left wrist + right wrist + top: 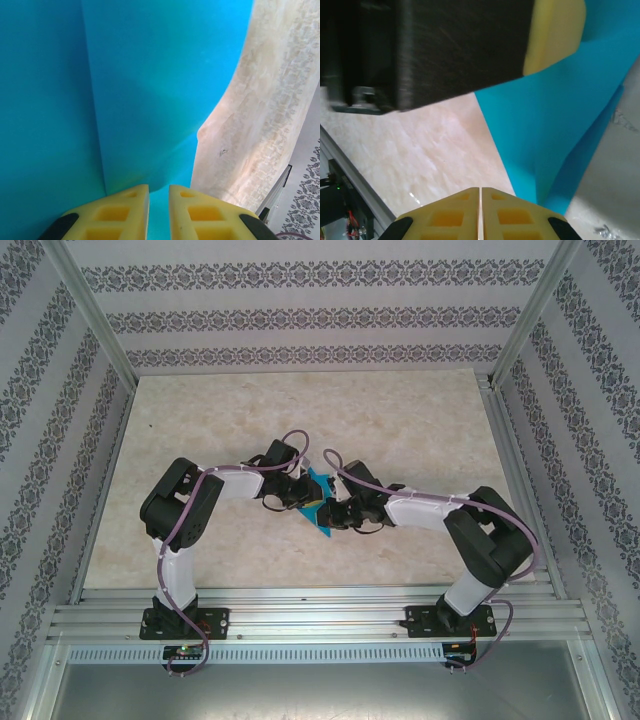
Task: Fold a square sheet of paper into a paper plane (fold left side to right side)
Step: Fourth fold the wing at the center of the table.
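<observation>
Both arms meet over the square sheet of paper [321, 502], tented at the middle of the table [300, 410]. The left gripper [159, 191] is narrow with blue in its slit, pinch unclear; the sheet spreads ahead and leftward, crease running away. The right gripper [479, 192] is closed and looks empty, with the paper's corner just right of its tips.

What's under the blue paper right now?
Beneath the blue paper a darker folded layer of the same sheet shows, then the marbled table. The table directly below it is covered.
</observation>
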Controlling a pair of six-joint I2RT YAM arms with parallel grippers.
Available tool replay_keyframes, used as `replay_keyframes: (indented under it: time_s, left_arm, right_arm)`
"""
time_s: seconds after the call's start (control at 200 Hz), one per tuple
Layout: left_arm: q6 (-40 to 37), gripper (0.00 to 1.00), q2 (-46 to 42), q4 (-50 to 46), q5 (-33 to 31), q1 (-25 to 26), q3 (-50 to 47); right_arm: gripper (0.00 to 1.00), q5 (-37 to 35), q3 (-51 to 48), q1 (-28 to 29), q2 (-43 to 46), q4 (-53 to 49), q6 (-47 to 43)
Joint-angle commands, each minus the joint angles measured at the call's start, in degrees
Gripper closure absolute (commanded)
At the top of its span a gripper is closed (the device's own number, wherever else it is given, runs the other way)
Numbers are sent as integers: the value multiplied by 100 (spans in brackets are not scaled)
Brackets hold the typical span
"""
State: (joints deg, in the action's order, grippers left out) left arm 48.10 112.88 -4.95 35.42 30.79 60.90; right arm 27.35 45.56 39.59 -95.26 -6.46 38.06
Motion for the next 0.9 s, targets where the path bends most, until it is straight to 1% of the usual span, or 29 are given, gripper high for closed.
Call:
replay_keyframes:
  time_s: [0.0, 0.235, 0.525, 0.724, 0.894]
  left_arm:
    - [-94, 80, 306, -402, -545, 59, -173]
    - [-108, 80, 319, -442, -571, 65, -158]
    - [-173, 80, 347, -543, -631, 59, -99]
    - [-192, 81, 357, -595, -668, 61, -53]
    - [-215, 80, 366, -647, -672, 55, -29]
  right_arm:
    - [90, 3, 24, 64, -260, 148, 113]
    - [90, -330, -112, 57, -370, -270, -35]
    - [90, -156, -608, 42, -230, -43, 130]
    - [91, 102, -1144, -4, -83, 463, 397]
    - [95, 200, -1365, 41, -25, 284, 327]
